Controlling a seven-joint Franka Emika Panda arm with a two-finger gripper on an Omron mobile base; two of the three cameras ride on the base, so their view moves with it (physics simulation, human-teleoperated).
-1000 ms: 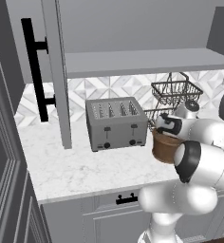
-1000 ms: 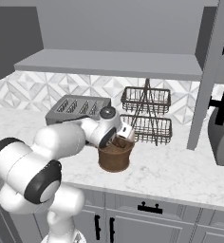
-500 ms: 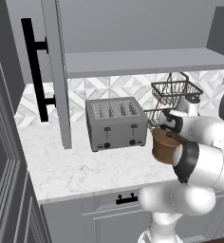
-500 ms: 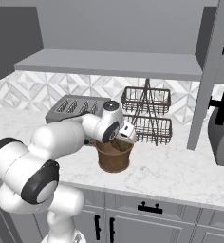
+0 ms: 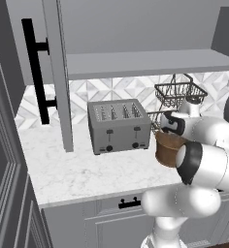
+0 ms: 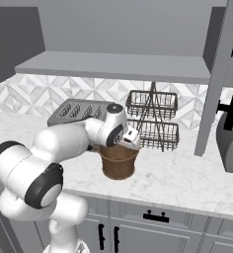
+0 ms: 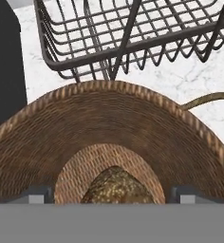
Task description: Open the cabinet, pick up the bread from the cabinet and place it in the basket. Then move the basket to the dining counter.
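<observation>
The brown basket (image 5: pixel 166 151) (image 6: pixel 118 165) stands on the marble worktop between the toaster and the wire rack. My gripper (image 5: pixel 168 131) (image 6: pixel 120 147) (image 7: pixel 111 195) hangs just over its mouth, pointing down into it, jaws open with nothing between them. In the hand view the bread (image 7: pixel 115 185), a brown speckled lump, lies on the basket's woven floor (image 7: pixel 109 123) between my fingertips (image 7: pixel 38 194). The grey cabinet stands open: its door (image 5: pixel 56 72) with a black bar handle swings out at left, and its shelf (image 6: pixel 113 66) is bare. The dining counter is out of view.
A silver toaster (image 5: pixel 119 126) (image 6: pixel 81 112) sits left of the basket. The black two-tier wire rack (image 5: pixel 179 92) (image 6: pixel 153 118) (image 7: pixel 133 33) stands close behind it. The other cabinet door (image 6: pixel 219 74) and a dark appliance (image 6: pixel 232 138) are at right. Grey drawers (image 5: pixel 130 202) run below the worktop.
The jaws have spread open over the basket and the bread now lies loose on its floor. The hand has shifted slightly above the basket.
</observation>
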